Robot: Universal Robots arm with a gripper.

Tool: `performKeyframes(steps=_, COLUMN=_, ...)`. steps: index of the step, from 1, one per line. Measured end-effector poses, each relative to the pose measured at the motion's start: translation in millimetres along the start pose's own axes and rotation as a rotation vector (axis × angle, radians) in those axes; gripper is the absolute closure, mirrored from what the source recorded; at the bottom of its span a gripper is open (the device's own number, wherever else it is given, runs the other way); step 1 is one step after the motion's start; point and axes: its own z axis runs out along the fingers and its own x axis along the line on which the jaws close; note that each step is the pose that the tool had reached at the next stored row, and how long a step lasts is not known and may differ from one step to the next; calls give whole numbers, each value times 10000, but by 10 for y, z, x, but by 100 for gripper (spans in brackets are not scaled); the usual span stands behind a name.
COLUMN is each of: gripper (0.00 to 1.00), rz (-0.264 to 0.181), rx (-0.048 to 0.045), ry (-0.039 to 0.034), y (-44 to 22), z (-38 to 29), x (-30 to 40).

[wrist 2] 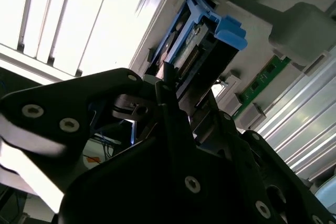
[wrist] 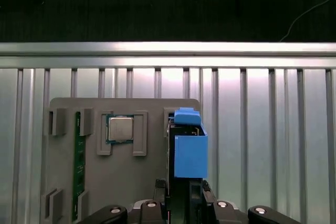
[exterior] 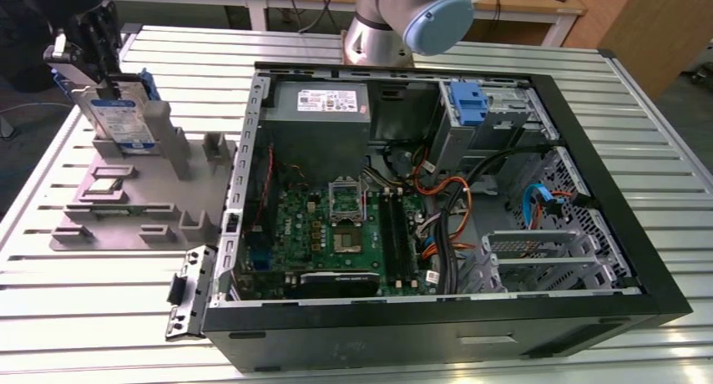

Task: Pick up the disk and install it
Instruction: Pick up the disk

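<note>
One slatted table (exterior: pixel 67 317) beneath everything. On it, across the middle and right of the exterior view, an open case (exterior: pixel 652 259), motherboard facing up, with a blue bracket (exterior: pixel 470 104) in the bay at its upper right. At left, just beside the case, a grey holder (exterior: pixel 179 200) with slots and pockets.

Standing upright in a slot at the holder's far end, upper left of the exterior view: the disk (exterior: pixel 120 121), label and blue band towards the camera, blue rails along its edges. Directly above it, the gripper (exterior: pixel 96 71), reaching down over the disk's upper edge. In the first wrist view, fingers (wrist: pixel 160 186) set narrow against either face of the disk, so judged closed on it. Lower end of the disk seemingly in or right at the slot.

Smaller still: a chip (exterior: pixel 106 174) in a pocket just beside the disk's slot, and a green stick (wrist: pixel 79 166) lying in a groove of the holder.

Step in hand, by judgement: taking the disk out of the holder. To do it well:
- Keep the hold square on the flat faces, not on the plastic rails alone.
- Draw straight up along the slot, no tilt, so as not to jam against the slot walls or drag the holder along.
- Stay clear of the chip.
- Go slowly till well free of the slot.
</note>
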Motion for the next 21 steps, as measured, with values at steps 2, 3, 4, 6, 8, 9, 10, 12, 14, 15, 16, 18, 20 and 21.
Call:
performKeyframes(steps=2, gripper=65, rz=-3, rx=-1, ry=1, y=0, z=0, x=0)
performKeyframes(steps=3, gripper=65, rz=-4, rx=-1, ry=1, y=0, z=0, x=0)
performKeyframes(steps=4, gripper=65, rz=-4, rx=-2, ry=2, y=0, z=-1, x=0)
performKeyframes(steps=6, gripper=65, rz=-6, rx=-1, ry=1, y=0, z=0, x=0)
performKeyframes(steps=8, gripper=65, rz=-8, rx=-2, ry=2, y=0, z=-1, x=0)
performKeyframes(steps=9, gripper=65, rz=-9, rx=-1, ry=1, y=0, z=0, x=0)
performKeyframes(steps=10, gripper=65, rz=-10, rx=-1, ry=1, y=0, z=0, x=0)
performKeyframes(steps=12, gripper=65, rz=-12, rx=-1, ry=1, y=0, z=0, x=0)
performKeyframes(steps=14, gripper=65, rz=-14, rx=-1, ry=2, y=0, z=-1, x=0)
performKeyframes(steps=15, gripper=65, rz=-15, rx=-1, ry=2, y=0, z=0, x=0)
performKeyframes(steps=16, gripper=65, rz=-16, rx=-1, ry=2, y=0, z=0, x=0)
performKeyframes(steps=18, gripper=65, rz=-16, rx=-1, ry=10, y=0, z=-5, x=0)
performKeyframes(steps=20, gripper=65, rz=-17, rx=2, ry=13, y=0, z=-29, x=0)
performKeyframes(steps=21, gripper=65, rz=-17, rx=0, ry=13, y=1, z=-48, x=0)
